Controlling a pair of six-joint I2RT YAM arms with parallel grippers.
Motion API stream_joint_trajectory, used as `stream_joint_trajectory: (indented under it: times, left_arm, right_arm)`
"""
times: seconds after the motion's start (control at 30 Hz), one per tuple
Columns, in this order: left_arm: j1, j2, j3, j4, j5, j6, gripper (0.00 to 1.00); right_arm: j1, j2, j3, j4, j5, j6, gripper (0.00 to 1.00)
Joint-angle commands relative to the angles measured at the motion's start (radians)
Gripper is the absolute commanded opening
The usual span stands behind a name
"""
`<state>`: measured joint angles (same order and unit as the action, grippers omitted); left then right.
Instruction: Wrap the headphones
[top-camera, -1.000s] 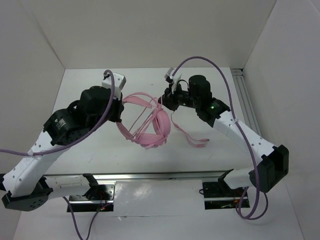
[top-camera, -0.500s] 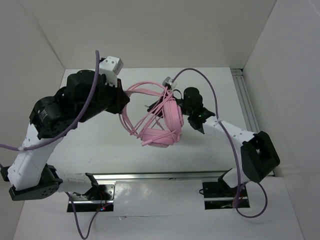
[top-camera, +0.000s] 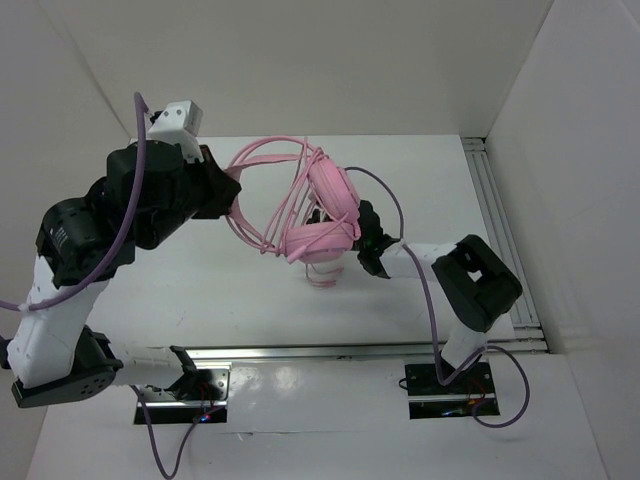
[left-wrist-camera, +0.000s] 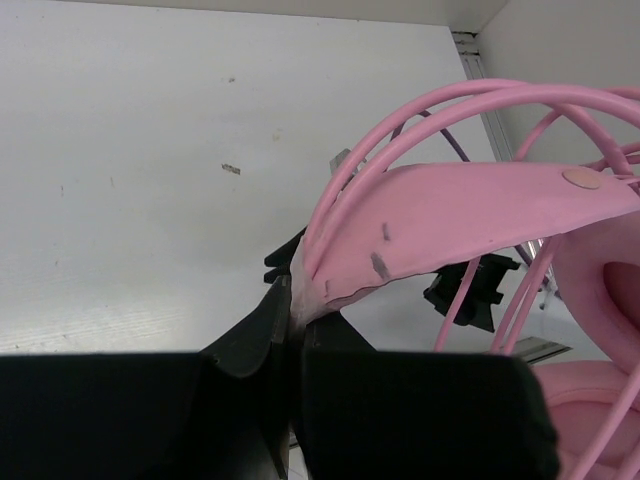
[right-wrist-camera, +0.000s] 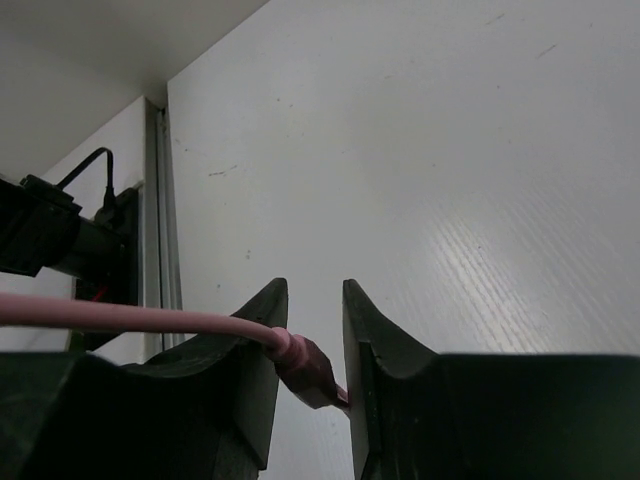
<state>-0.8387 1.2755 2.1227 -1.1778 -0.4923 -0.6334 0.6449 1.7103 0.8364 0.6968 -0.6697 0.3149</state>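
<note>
The pink headphones (top-camera: 335, 195) hang in the air over the middle of the table, with cord looped around the earcups and headband. My left gripper (top-camera: 228, 180) is raised at the left and shut on the middle of the flat pink headband (left-wrist-camera: 450, 210), which is pinched between its fingertips (left-wrist-camera: 290, 300). My right gripper (top-camera: 365, 245) sits low, just right of the lower earcup (top-camera: 320, 242). Its jaws (right-wrist-camera: 315, 300) stand apart. The cord's plug (right-wrist-camera: 305, 365) lies slantwise in the gap, and the cord (right-wrist-camera: 130, 317) runs off over the left finger.
White enclosure walls close in the table on three sides. An aluminium rail (top-camera: 495, 220) runs along the table's right edge and another (top-camera: 320, 352) along the front. Purple robot cables (top-camera: 425, 290) arch over both arms.
The left arm has lifted the headphones up. The right arm has swung down and inward beside the earcups, and its jaws have widened around the plug.
</note>
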Motion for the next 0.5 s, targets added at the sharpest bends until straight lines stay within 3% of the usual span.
stream_joint_trajectory:
  times: [0.0,0.1,0.27,0.4,0.47]
  left_arm:
    - [-0.002,-0.039,0.037,0.133,-0.026,-0.11,0.0]
    - [-0.002,-0.064,0.022,0.124,-0.092,-0.141,0.0]
    - [0.016,-0.097,-0.021,0.089,-0.242,-0.242,0.0]
    - [0.052,-0.11,-0.111,0.109,-0.331,-0.31,0.0]
    - [0.079,-0.11,-0.133,0.139,-0.359,-0.343,0.0]
  right_arm:
    - [0.002,0.028,0.004,0.128,-0.007,0.029,0.35]
    - [0.013,0.048,0.004,0.138,-0.007,0.029,0.23]
    - [0.047,0.048,-0.074,0.188,0.018,0.038,0.22]
    - [0.099,-0.004,-0.175,0.251,0.07,0.049,0.0]
    - [0.136,-0.04,-0.226,0.262,0.125,0.049,0.0]
